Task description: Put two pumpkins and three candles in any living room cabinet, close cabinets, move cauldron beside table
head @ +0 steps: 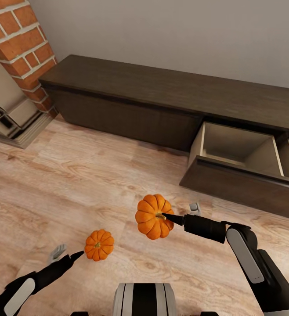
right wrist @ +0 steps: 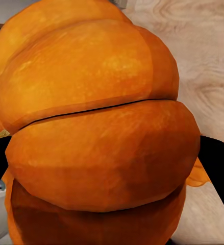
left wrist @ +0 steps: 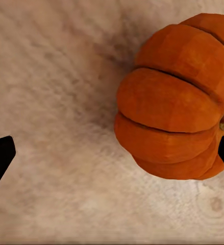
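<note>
Clamping one pumpkin (head: 153, 217) from its stem end to its underside, the right tool (head: 168, 218) holds it above the wooden floor (head: 74, 175), short of the cabinet's (head: 131, 92) pulled-out drawer (head: 232, 149). The left tool (head: 72, 255) has its fingers apart, one tip touching the second pumpkin (head: 99, 245), which appears to rest on the floor farther from the drawer. Both pumpkins look light, stiff and smooth-skinned; a hold across the widest ribs seems safest, since the rounded shape could slip. The drawer's pale interior looks bare, its dark-brown front plain.
</note>
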`<state>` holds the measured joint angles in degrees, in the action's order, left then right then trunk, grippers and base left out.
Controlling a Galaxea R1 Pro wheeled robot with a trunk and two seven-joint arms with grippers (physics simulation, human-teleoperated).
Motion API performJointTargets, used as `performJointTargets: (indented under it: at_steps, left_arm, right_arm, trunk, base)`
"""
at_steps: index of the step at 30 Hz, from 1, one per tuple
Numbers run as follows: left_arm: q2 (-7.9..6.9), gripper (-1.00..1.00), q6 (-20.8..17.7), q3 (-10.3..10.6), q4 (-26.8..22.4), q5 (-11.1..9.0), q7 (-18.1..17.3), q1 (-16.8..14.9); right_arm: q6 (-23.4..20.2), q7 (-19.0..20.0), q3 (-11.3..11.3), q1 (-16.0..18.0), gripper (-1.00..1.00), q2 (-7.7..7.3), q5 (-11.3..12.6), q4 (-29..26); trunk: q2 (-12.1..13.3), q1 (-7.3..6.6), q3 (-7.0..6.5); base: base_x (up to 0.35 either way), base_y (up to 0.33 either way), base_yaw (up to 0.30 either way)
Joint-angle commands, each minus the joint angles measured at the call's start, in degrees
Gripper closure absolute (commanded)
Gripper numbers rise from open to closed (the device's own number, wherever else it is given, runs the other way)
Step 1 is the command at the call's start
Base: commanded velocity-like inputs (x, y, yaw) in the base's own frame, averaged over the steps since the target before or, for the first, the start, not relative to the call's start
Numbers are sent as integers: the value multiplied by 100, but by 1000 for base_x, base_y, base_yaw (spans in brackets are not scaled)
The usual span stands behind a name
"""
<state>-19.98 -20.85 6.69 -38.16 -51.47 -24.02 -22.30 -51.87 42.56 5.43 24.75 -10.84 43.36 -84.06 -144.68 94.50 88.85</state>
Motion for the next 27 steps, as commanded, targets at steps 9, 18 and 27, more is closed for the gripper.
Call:
performJointTargets:
  at_steps: [9, 18, 27]
  left_arm:
    - [45, -100, 76, 62, -16, -48, 10, 1]
    - [47, -100, 142, 62, -16, -48, 12, -2]
    - [45, -100, 143, 61, -16, -48, 12, -2]
  right_arm:
    - [-33, -2, 2, 3, 100, -1, 32, 21]
    - [-33, -2, 2, 3, 100, -5, 32, 22]
    - [-33, -2, 2, 3, 100, -6, 32, 22]
  trunk:
    - [-3, 1, 26]
    - [-3, 1, 26]
    - [-3, 1, 26]
  base:
    - [0, 0, 0]
    - [0, -129, 0]
    - [50, -83, 0]
